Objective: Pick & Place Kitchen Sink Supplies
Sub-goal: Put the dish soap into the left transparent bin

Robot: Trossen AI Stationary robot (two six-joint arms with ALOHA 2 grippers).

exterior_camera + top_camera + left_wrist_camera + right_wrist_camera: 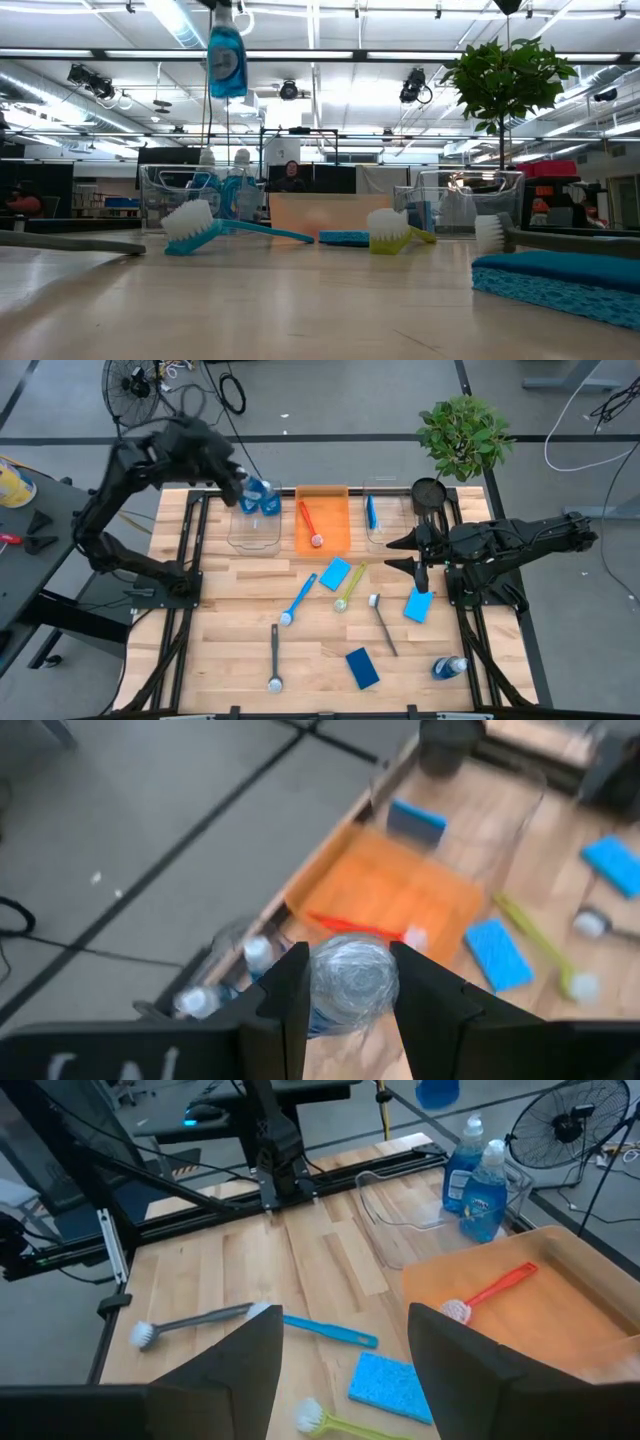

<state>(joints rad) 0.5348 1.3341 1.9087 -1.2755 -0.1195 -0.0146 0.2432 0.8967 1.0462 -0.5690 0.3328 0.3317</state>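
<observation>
One bottle [345, 985] clamped in left tool [348, 990], seemingly above clear bin [254, 532].

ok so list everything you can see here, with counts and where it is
bottles: 4, clear with blue contents; two in the left clear bin, one held above it, one standing on the table
sponges: 4, blue; three on the table, one in the right clear bin
brushes: 5; red in the orange bin; blue, yellow-green and two dark grey on the table
clear bins: 2, flanking the orange bin
orange bin: 1, middle
plant: 1, green, beside the table
left gripper: shut on a bottle
right gripper: open, empty
</observation>
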